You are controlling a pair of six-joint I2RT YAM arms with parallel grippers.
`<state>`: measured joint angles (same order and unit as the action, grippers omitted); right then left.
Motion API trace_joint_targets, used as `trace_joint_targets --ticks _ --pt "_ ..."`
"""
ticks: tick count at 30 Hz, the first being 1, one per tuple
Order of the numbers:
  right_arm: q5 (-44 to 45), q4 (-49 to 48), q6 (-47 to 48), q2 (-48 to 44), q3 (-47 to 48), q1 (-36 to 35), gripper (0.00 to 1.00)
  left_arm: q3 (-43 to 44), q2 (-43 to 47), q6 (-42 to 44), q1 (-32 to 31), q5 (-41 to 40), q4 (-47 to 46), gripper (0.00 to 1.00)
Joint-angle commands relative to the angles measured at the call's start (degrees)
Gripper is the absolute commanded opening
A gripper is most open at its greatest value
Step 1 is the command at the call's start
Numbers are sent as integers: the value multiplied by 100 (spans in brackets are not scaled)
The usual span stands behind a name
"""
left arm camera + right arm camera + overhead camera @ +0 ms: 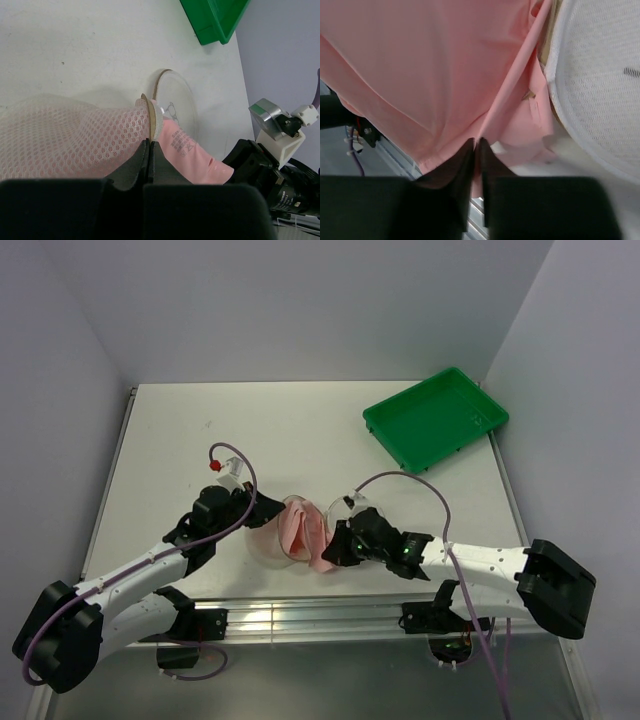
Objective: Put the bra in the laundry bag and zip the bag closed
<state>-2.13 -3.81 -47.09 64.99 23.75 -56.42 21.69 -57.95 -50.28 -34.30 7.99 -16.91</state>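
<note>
A white table has a green tray at its far right corner. By the near edge lies the laundry bag, open, with the bra partly inside it. My left gripper pinches the bag's rim and my right gripper pinches the bra's edge. As I judge it, I should brace the rim and tuck the loose fabric past the zip.

Left fingers and right fingers each pinched tightly together.

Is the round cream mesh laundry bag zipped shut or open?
Open: halves of the round cream mesh laundry bag gape, salmon-pink bra hanging out.
</note>
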Motion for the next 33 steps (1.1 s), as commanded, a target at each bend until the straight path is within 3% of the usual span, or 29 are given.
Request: trace_joint_targets --ticks 1,2,4,7,10,21,25,33 --pt "133 -551 -301 -4 33 -44 11 19 56 71 29 133 -392 0" --pt "360 -368 -292 -108 68 -53 5 10 65 62 29 133 -392 0" --pt "616 -138 -196 -267 200 -97 0 2 74 62 29 159 -401 0" --pt "995 127 -2 -609 428 -176 0 -7 47 54 20 203 -436 0" --pt "1162 -320 42 -637 473 -185 0 10 -14 36 20 273 -498 0" --pt "1804 -2720 -458 1515 948 -220 0 142 -155 -25 20 528 -533 0" --pt "1777 -2914 -634 2332 974 -422 0 107 -164 -43 29 537 -559 0" --pt "2120 -2976 -784 2668 991 -685 0 10 -331 -245 20 704 -884 0"
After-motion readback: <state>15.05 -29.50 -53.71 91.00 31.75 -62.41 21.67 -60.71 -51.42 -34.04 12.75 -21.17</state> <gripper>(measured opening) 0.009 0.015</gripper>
